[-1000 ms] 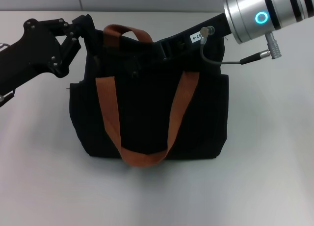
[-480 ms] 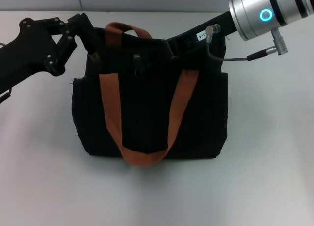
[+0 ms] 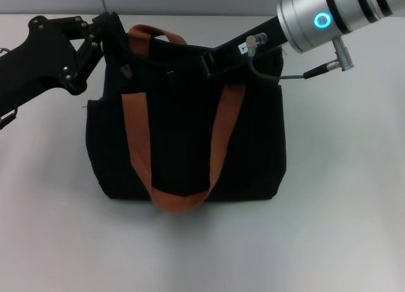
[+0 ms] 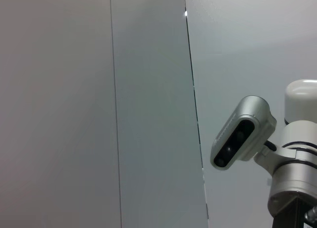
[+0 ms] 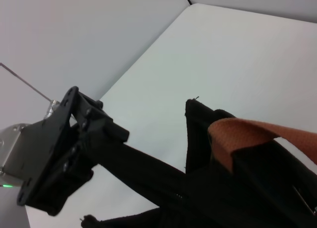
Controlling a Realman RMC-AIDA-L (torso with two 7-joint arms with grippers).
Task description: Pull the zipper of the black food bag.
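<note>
We judge the left gripper [image 3: 114, 35] pinches the boxy black fabric food bag [image 3: 183, 140] at its corner as an anchor, while the right gripper [image 3: 212, 63] meets the top edge where the zipper should be, grip unreadable.

Your left gripper [image 3: 117, 42] reaches in from nine o'clock, black linkage angled toward two o'clock, fingers clamped at upper left. Your right arm descends from one o'clock, silver wrist lit blue, right gripper [image 3: 212, 63] extended toward eight o'clock.

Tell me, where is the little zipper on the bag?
In the head view, the zipper sits on the black food bag's top edge, between its orange handles, left of the right gripper.
</note>
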